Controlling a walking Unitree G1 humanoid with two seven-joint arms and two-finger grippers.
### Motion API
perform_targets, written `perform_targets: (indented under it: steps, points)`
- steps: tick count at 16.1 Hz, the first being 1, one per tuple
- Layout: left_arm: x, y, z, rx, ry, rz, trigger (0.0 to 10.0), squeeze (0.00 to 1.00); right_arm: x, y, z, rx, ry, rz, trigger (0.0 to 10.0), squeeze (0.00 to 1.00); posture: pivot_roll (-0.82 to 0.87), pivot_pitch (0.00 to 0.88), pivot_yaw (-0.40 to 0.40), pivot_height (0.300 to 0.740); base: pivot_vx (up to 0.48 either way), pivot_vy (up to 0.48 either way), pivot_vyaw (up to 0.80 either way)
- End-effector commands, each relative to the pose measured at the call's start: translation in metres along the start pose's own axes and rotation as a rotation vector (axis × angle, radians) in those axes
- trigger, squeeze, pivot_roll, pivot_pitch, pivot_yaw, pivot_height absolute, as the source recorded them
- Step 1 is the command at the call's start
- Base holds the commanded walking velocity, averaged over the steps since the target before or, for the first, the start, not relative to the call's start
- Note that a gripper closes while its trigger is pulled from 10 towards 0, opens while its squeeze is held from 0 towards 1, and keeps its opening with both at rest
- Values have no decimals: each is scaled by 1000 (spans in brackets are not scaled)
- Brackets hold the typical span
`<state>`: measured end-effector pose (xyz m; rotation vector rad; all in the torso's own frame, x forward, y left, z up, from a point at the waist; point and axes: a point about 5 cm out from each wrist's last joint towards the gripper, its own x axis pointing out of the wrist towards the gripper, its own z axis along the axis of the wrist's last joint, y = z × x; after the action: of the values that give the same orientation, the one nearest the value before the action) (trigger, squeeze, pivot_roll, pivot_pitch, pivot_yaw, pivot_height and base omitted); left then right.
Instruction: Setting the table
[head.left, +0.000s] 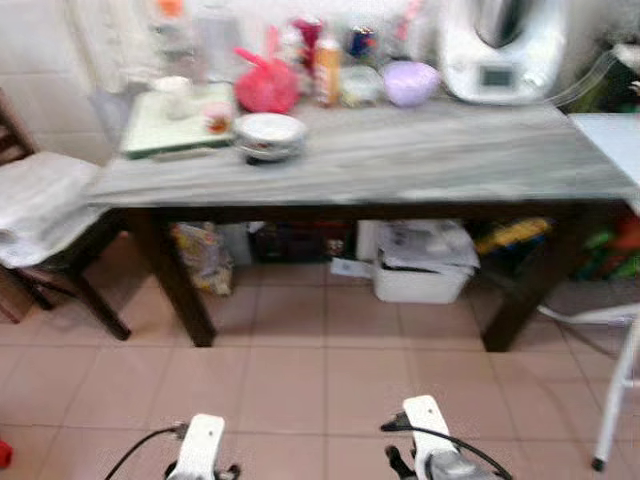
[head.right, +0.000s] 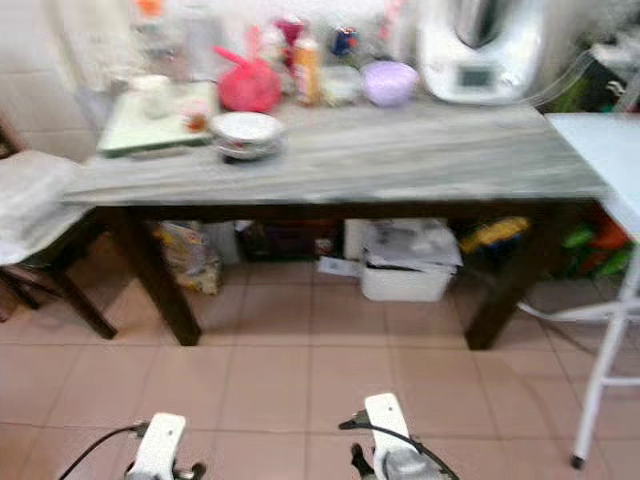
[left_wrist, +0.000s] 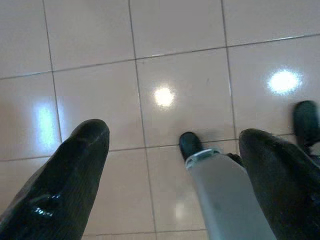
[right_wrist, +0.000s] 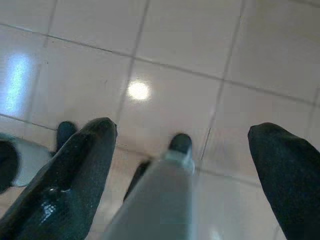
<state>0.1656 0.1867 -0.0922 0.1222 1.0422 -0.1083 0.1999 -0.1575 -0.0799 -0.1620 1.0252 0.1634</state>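
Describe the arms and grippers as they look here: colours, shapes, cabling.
Left arm and right arm end in white, rounded housings, each with a thin black cable looping off it. The left gripper and right gripper each have two long, glossy black fingers with blunt, rounded tips.
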Motion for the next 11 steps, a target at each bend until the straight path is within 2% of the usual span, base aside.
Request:
perform_targets:
  steps: [1, 8, 11]
  points:
    - [0, -5, -4, -19, 7, -8, 10000, 0, 0, -6, 5, -11, -17, -12, 10000, 0, -51, 0, 69, 740, 0, 0, 0]
    - [-1, -3, -6, -50, -14, 6, 10000, 0, -1, -5, 6, -48, -53, -18, 10000, 0, -57, 0, 81, 740, 0, 0, 0]
    - [-3, -1, 1, -133, -147, 30, 10000, 0, -2, -5, 14, -49, -158, -53, 10000, 0, -52, 0, 86, 740, 0, 0, 0]
